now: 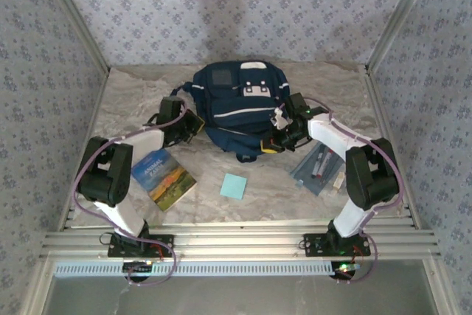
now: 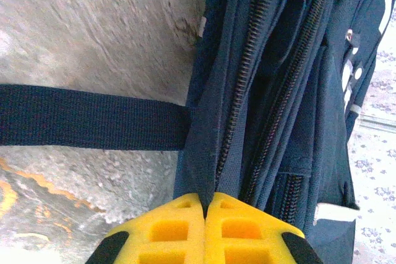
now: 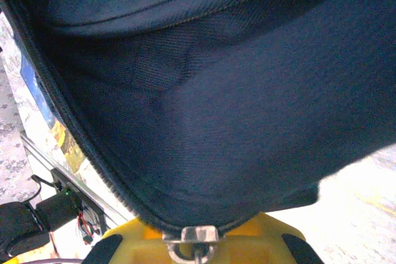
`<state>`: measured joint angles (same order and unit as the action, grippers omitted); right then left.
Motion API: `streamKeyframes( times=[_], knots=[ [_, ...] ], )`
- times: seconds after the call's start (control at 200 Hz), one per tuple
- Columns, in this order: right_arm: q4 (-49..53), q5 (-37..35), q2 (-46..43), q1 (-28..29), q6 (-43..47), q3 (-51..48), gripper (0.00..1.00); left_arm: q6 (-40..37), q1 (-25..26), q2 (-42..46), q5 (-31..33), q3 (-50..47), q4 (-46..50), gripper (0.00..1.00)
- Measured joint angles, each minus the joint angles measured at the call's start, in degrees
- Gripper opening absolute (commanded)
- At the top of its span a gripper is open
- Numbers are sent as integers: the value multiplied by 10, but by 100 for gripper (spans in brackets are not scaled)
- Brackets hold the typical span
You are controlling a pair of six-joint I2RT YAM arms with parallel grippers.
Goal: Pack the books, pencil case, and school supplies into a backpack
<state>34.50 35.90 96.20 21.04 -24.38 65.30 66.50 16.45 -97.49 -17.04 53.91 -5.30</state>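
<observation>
The backpack (image 1: 236, 112) sits mid-table toward the back wall. The coming move, I judge, turns on its near rim, the side facing the arm bases, where both claws are gripping it.

The left claw (image 1: 193, 125) is at the backpack's left near corner. In its wrist view the left claw (image 2: 205, 211) is pressed together on a fold of fabric beside a zipper track of the backpack (image 2: 278, 91), with a strap (image 2: 93, 117) running off sideways across the table (image 2: 93, 29). The right claw (image 1: 279, 136) is at the backpack's right near corner. In its own view the right claw (image 3: 197, 245) pinches the metal zipper pull (image 3: 198, 235) at the edge of the backpack (image 3: 235, 91). Whether the mouth is open enough for loading I cannot tell.

Nothing looks packed yet, and all three items lie on the near side of the backpack:
- The book (image 1: 163, 178) lies near-left of the backpack with its long axis on a diagonal, closest to the left arm.
- The pencil case (image 1: 318, 169) lies near-right, its long axis angled up to the right, away from the backpack, just beside the right arm.
- The pad (image 1: 234, 186) lies straight in front of the backpack's middle, between the other two and about equally far from each claw.

Either claw must let go of the backpack before it can fetch anything.
</observation>
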Motion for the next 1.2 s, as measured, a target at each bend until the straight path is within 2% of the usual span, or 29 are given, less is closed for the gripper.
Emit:
streamKeyframes(
  times=[0.09, 0.125, 0.23, 0.25, 0.27, 0.525, 0.665, 0.894, 0.959, 0.994, 1.054, 1.089, 1.109, 1.144, 1.199],
  knots=[
    [-37, 6, 12, 30, -26, 0, 0, -16, -17, 3, 12, 11, 16, 42],
    [-58, 6, 20, 44, -44, 0, 0, -23, -26, 10, 19, 12, 22, 56],
    [-119, 9, 55, 83, -104, 15, 0, -26, -40, 48, 36, 7, 48, 82],
    [-132, 10, 62, 90, -115, 20, 0, -20, -41, 58, 40, 4, 52, 94],
    [-145, 10, 68, 95, -130, 24, 0, -22, -40, 71, 40, 0, 57, 99],
    [-311, 31, 142, 132, -274, 118, 0, 14, -20, 252, 62, -80, 115, 100],
    [-347, 44, 164, 148, -312, 165, 0, 74, 6, 280, 80, -132, 113, 99],
    [-392, 52, 178, 171, -352, 174, 0, 131, 34, 216, 105, -141, 61, 94],
    [-395, 53, 180, 173, -359, 174, 0, 141, 37, 190, 111, -136, 39, 90],
    [-395, 53, 180, 173, -362, 173, 0, 145, 40, 181, 115, -132, 30, 84],
    [-402, 53, 180, 173, -365, 168, 0, 147, 43, 170, 122, -124, 17, 63],
    [-409, 54, 180, 172, -367, 164, 0, 151, 46, 167, 128, -120, 8, 46],
    [-411, 55, 180, 172, -369, 162, 0, 154, 47, 166, 130, -120, 3, 33],
    [-415, 57, 180, 172, -369, 156, 0, 153, 49, 164, 137, -119, -8, 2],
    [-416, 65, 179, 173, -369, 148, 0, 153, 50, 161, 144, -119, -19, 0]
  ],
)
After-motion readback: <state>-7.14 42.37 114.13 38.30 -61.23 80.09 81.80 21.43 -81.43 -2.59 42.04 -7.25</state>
